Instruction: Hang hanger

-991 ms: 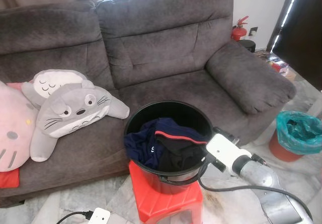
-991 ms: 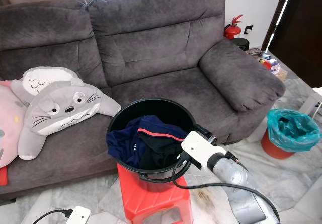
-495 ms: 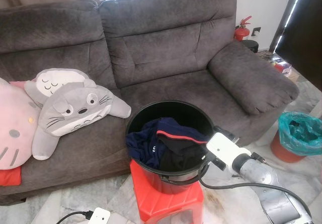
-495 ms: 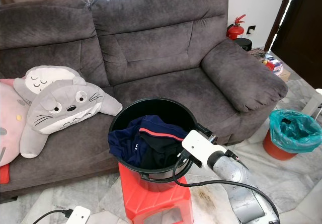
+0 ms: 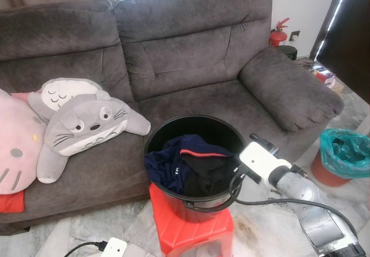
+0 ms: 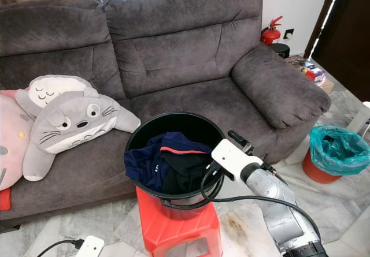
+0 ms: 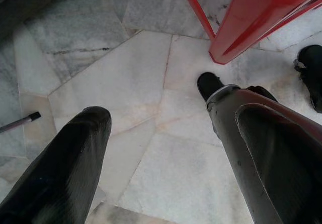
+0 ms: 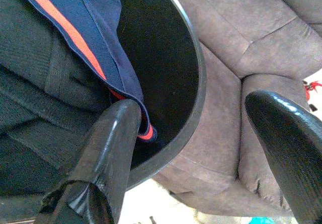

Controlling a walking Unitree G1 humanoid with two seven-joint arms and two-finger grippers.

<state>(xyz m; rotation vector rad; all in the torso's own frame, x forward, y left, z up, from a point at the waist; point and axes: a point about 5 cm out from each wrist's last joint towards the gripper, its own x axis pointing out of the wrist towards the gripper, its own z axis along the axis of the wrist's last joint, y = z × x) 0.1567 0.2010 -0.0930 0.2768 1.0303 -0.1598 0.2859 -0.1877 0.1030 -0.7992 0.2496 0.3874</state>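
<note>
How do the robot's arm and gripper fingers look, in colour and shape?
The right arm is a silver tube with a white block at the wrist and a black cable looping beside it. The right gripper has two long, rounded, glossy black fingers. The left gripper has the same black fingers.

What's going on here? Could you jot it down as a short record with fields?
place: living room, grey sofa, marble floor
bucket: black bucket on a red stool, before the sofa
contents: dark clothes, one with an orange stripe
right end effector: open, at the bucket's rim, one finger over the clothes
left end effector: open, hanging near the floor
sofa items: plush toys
</note>
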